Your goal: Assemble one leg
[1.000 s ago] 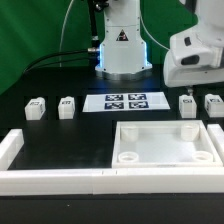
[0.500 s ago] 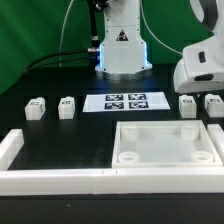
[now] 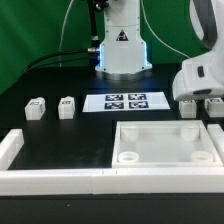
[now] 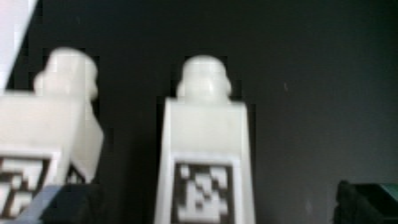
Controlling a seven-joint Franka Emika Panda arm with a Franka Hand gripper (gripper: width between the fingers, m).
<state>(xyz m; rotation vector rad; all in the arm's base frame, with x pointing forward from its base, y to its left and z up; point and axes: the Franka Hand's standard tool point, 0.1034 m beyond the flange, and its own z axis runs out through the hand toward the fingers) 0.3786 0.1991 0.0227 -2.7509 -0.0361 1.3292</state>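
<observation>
The exterior view gives you the whole layout: the black table (image 3: 60, 135), the robot base (image 3: 120, 50) with a black triangle sticker, the long white rail (image 3: 100, 180) along the front, the square panel (image 3: 165, 145) behind it, and the marker board (image 3: 125, 101) with its four tags. Two more legs (image 3: 35, 108) sit on the exterior view's left. On the exterior view's right the arm (image 3: 200, 75) hides only a little of the other pair. The wrist view also shows you those. The leg (image 4: 210, 140) lies on the table, tag face up, just beside its twin (image 4: 54, 120). Their long axes are parallel and both rounded peg ends point away from the tagged ends (tags are blurred black-and-white patterns, not readable). The fingers (image 4: 370, 197) are spread wide with a dark tip either side of the leg, gripping nothing.
</observation>
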